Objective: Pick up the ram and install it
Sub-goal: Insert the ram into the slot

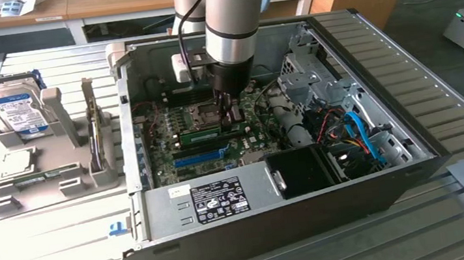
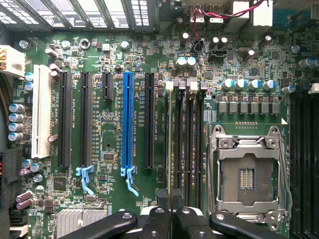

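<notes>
My fingers (image 2: 162, 200) are pinched narrow on the ram (image 1: 202, 135), gripping the thin green stick near one end. I am down inside the open computer case (image 1: 354, 204), which lies on its side on the slatted worktop (image 1: 45, 256). The ram runs lengthwise along the black memory slots (image 2: 185, 144), between the empty processor socket (image 2: 247, 172) and the long blue slot (image 2: 127, 119) (from my wrist I see it edge-on, a thin line leading away from my grip). I cannot tell whether its lower edge touches a slot or sits just above one. Around it spreads the green motherboard (image 2: 107, 50), dotted with small capacitors. My arm (image 1: 236, 11) comes straight down through the open side of the case. Outside, toward the exterior view's left, a grey holder (image 1: 72, 181) stands on the worktop, well apart from me. It props up a silver hard drive (image 1: 15, 109) with a blue-white label.
</notes>
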`<action>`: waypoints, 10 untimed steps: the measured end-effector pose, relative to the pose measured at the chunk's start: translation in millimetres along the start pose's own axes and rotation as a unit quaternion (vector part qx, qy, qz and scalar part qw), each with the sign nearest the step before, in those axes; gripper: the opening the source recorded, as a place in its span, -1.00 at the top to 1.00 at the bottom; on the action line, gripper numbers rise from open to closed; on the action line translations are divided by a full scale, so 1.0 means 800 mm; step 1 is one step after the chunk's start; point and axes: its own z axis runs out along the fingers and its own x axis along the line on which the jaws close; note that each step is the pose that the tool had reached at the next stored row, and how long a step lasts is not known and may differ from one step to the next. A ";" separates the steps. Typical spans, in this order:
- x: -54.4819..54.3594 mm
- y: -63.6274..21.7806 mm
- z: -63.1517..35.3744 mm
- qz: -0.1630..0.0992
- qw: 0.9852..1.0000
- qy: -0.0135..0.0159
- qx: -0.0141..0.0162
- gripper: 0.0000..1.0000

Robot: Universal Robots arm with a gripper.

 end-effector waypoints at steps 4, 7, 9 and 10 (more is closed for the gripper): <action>0.000 0.000 0.000 0.000 1.000 0.000 0.000 0.64; 0.000 0.000 0.000 0.000 1.000 0.000 0.000 0.50; 0.000 0.000 0.000 0.000 1.000 0.000 0.000 0.50; 0.000 0.000 0.000 0.000 1.000 0.000 0.000 0.50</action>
